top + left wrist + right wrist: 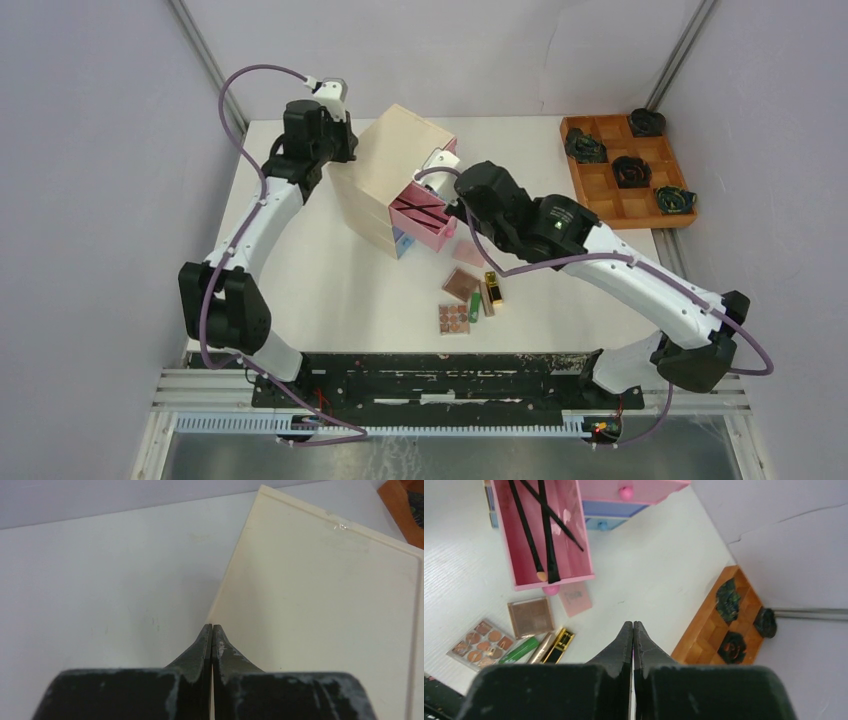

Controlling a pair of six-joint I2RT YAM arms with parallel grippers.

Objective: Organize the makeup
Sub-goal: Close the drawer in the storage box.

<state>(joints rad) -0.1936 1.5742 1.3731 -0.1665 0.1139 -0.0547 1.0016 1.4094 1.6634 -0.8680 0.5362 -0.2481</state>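
Straight ahead of right hand (633, 624): bare bench (649, 570), free to pass. Farther ahead-left: open pink drawer (564, 580) in the way. Near left: palettes (530, 616) and tubes (540, 647) crowding the bench. Right: wooden tray (704, 625) blocking. Ahead-right of left hand (212, 626): chest (325, 605) top. Left of it: open bench.

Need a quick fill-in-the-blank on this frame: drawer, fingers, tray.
1. The black sticks lie in the open ___ drawer.
2. The right fingers and left fingers are ___, holding nothing.
3. The tray holds ___ dark coils.
Missing words: pink; shut; four.
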